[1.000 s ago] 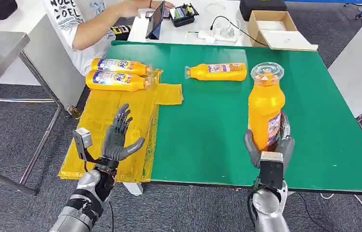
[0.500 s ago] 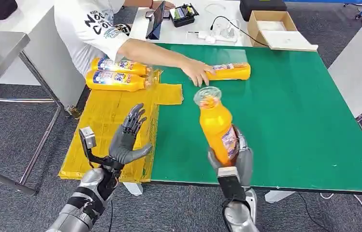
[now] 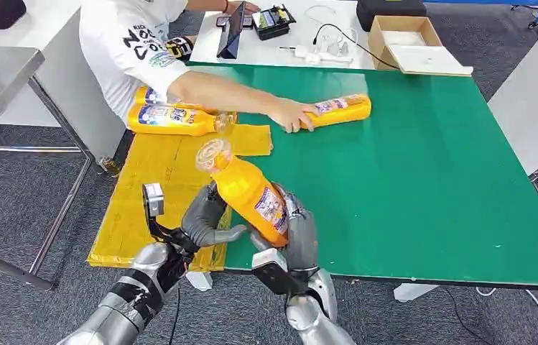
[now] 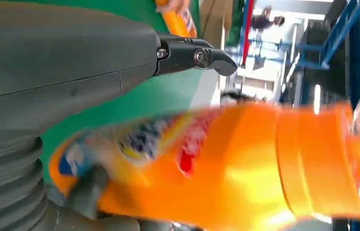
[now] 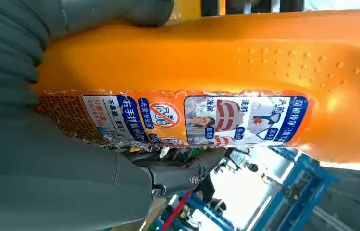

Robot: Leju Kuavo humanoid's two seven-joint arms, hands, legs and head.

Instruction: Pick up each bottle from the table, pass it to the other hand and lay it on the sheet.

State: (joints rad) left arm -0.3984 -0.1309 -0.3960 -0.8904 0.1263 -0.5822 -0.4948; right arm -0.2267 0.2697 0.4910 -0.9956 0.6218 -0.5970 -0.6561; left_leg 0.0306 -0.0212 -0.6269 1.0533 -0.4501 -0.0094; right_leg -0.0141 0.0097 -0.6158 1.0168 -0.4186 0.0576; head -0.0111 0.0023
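Note:
My right hand grips an orange bottle by its lower body and tilts it, cap end toward the left, over the table's near edge. Its label faces the right wrist view, where my right hand wraps the bottle. My left hand is right beside the bottle, fingers apart and not closed round it; in the left wrist view the blurred bottle lies just in front of my left hand. Two bottles lie on the yellow sheet.
A person leans over the green table, a hand on another orange bottle lying there; the arm partly covers the far bottle on the sheet. A cardboard box, cables and devices sit on the white table behind.
My right hand has swung the bottle left and tipped it further toward my left hand, which has come in close to it. The person's hand has turned the lying bottle slightly.

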